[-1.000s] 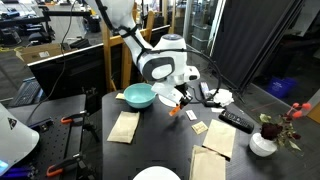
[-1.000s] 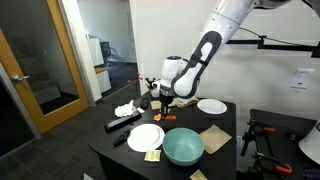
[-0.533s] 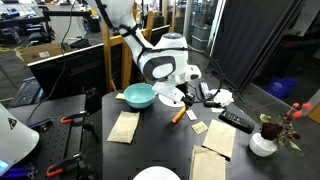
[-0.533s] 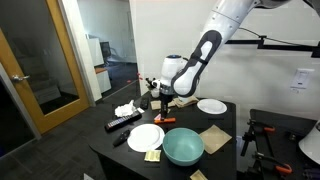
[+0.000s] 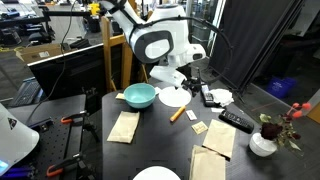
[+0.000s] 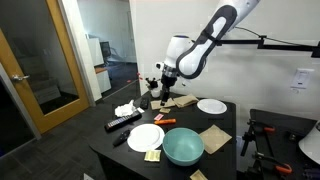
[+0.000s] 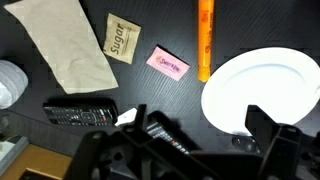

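My gripper hangs open and empty well above the black table; in the other exterior view the gripper is also raised. In the wrist view its two dark fingers stand wide apart with nothing between them. An orange marker lies flat on the table below it, next to a white plate. The wrist view shows the marker beside the plate, with a pink packet and a sugar packet close by.
A teal bowl, brown napkins, a remote and a white vase with flowers stand around. A second remote lies near the gripper. Another plate and a crumpled tissue are on the table.
The gripper opened and let go of the orange marker, which now lies on the table. The arm then rose well above the table.
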{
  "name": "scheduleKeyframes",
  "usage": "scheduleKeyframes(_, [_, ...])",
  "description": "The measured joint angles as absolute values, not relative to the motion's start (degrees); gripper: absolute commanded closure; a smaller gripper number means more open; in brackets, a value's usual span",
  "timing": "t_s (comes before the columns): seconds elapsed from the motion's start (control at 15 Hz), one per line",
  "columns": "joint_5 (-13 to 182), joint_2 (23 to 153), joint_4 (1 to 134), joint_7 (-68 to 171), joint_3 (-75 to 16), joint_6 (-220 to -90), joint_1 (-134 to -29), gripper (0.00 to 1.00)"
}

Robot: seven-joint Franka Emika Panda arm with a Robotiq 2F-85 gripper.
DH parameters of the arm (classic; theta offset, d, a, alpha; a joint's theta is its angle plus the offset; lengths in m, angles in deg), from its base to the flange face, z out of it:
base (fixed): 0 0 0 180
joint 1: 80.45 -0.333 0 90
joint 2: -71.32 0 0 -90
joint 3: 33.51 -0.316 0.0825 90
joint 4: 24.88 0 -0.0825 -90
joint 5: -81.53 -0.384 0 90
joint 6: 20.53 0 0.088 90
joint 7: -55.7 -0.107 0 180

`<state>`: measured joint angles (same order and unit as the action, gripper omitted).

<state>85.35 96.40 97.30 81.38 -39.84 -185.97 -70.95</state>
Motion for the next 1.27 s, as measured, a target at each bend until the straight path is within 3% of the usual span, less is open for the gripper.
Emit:
scheduleKeyframes(0.4, [75.6, 83.1, 106.2, 87.7, -45.7, -181.6, -65.7, 0.00])
scheduleKeyframes(0.87, [70.8, 71.2, 111.2, 91.6, -40.4, -168.5, -69.5, 0.00])
scheduleKeyframes(1.27, [70.8, 69.8, 112.3, 91.6, -39.7, -167.9, -70.4, 0.00])
